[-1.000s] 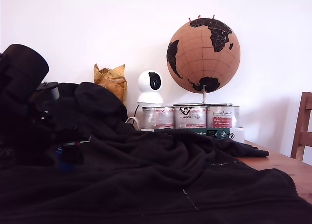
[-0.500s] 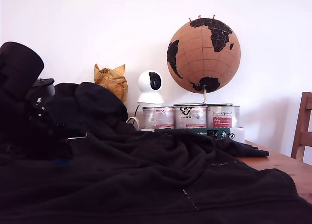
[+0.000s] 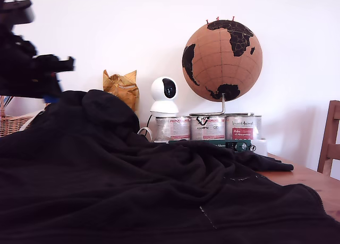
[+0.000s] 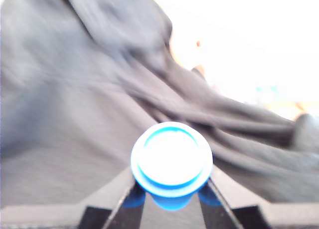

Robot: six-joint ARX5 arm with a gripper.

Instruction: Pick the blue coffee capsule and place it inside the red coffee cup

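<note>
The dark robot arm with its gripper (image 3: 50, 98) is raised high at the exterior view's left, above a rumpled black fleece cloth (image 3: 159, 191) that covers most of the table (image 3: 311, 180); only a strip of brown wood shows at the exterior view's right. In that view a sliver of blue peeks out just under the dark gripper body, touching it. The wrist view shows it plainly — the small blue plastic coffee capsule (image 4: 171, 161), seen rim-on with a pale, washed-out round top, sits between the two black fingers (image 4: 130, 205), which are clamped against its sides. The capsule is held in the air, clear of the grey-looking folds of cloth behind it; the wrist picture is blurred, so finer detail of the pod cannot be read.

Behind the cloth, along the white wall, stand a crumpled yellow-brown paper bag (image 3: 121, 87), a white dome-shaped camera with a dark lens face (image 3: 163, 95), and a cork-coloured globe with black continents (image 3: 222, 52) on a metal stand. The globe rests on a row of three silver tins with red-and-white labels (image 3: 207, 127). A woven basket edge (image 3: 13, 122) shows at the far left of the exterior view, and part of a wooden chair back (image 3: 330, 137) at the far right — no red cup can be made out in either view
</note>
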